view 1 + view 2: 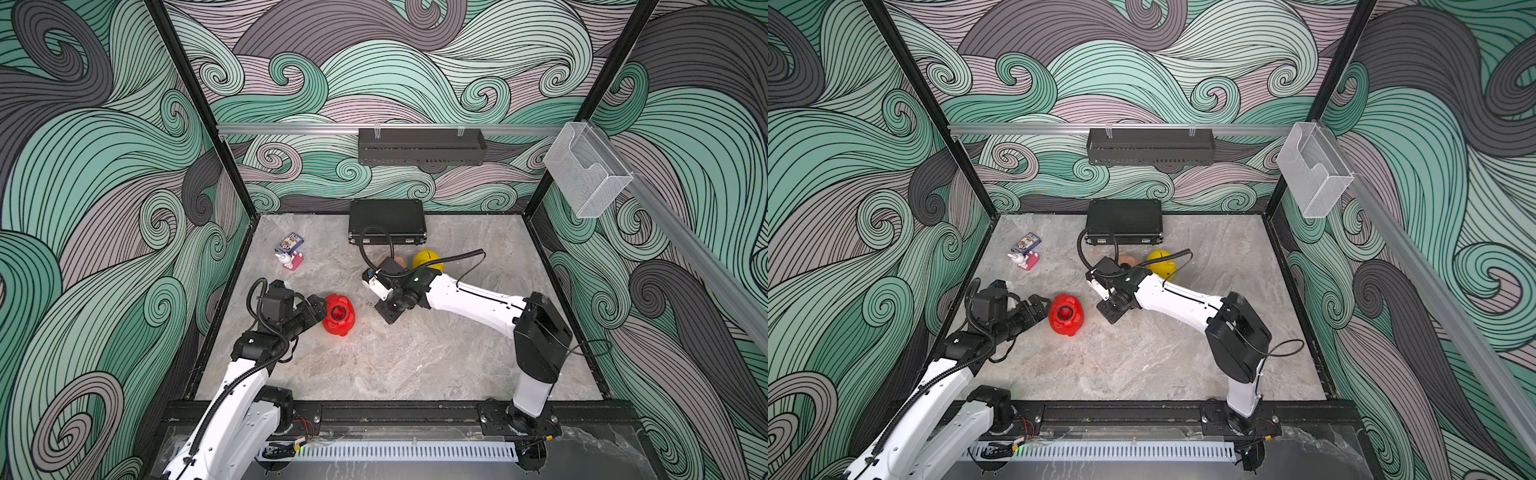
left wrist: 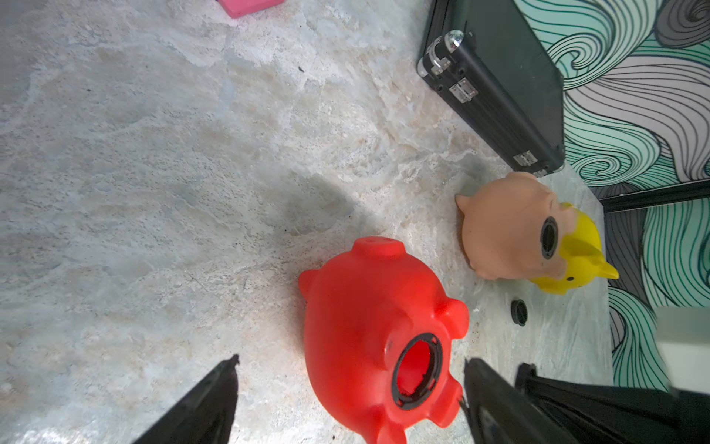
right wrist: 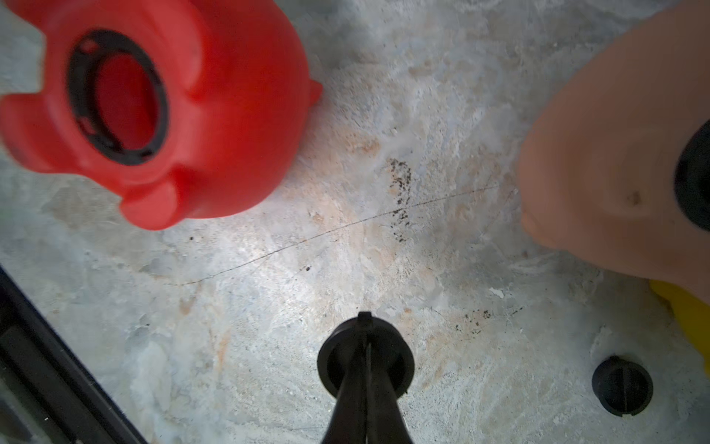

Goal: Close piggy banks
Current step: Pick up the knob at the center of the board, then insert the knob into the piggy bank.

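Marble tabletop (image 1: 395,357), wave-muraled booth: right gripper (image 3: 364,326) pinching black plug (image 3: 334,361), hovering beside red pig (image 1: 339,314) lying belly hole up, unplugged; left gripper (image 1: 319,308) gaping wide around it. Lying near black case (image 1: 386,226): peach pig (image 2: 507,226), yellow pig (image 2: 580,261). Next, seemingly: aligning plug, pressing into pig 2 of 3.

Both arms wear white shells between black joints; the left arm (image 1: 245,380) has a ribbed black cable (image 1: 219,401) running along it; the right arm (image 1: 471,301) shows a thin black seam line, small dark screws and a bulky black elbow block (image 1: 540,332); a black corrugated hose (image 1: 362,243) rises at each wrist; a small white mark (image 1: 250,340) sits on a black housing; the left gripper (image 2: 351,359) has black wedge-shaped fingers (image 2: 207,403).
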Robot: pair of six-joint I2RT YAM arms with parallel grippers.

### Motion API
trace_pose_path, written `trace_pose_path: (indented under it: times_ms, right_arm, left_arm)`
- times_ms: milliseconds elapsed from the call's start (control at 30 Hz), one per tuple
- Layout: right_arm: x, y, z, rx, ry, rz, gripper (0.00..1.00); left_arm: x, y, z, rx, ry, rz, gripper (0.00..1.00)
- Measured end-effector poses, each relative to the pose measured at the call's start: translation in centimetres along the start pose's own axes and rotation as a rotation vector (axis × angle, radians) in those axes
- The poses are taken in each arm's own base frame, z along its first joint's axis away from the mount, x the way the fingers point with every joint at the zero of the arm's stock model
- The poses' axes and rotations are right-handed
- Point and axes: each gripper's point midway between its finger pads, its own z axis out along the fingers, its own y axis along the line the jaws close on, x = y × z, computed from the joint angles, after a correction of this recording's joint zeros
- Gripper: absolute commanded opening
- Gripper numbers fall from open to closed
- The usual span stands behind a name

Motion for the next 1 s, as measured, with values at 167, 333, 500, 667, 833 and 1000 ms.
trace_pose_path:
  times_ms: [167,333,500,667,833,1000]
  right_arm:
    - [-2.1,1.1,-2.2,-0.055,-0.103,-0.089,0.00]
    - [-3.4,2.6,-2.9,-0.127,-0.158,-0.180,0.00]
    - [-5.1,3.6,-3.7,-0.154,-0.211,-0.237,0.00]
    - [-8.4,4.7,-4.8,-0.174,-0.267,-0.197,0.00]
    - [-9.1,5.8,-4.4,-0.212,-0.253,-0.065,0.00]
    - [-8.9,6.4,-2.8,-0.228,-0.201,0.049,0.00]
  left_arm:
    - [-0.2,0.0,0.5,0.004,0.009,-0.028,0.91]
    - [-0.5,0.0,1.1,0.008,0.016,-0.052,0.91]
    - [-0.9,0.2,1.5,0.011,0.015,-0.075,0.91]
    - [-1.6,0.1,1.8,0.028,0.003,-0.097,0.91]
    - [-2.1,0.1,2.2,0.045,-0.004,-0.119,0.91]
    - [-2.0,0.2,2.6,0.052,0.003,-0.128,0.91]
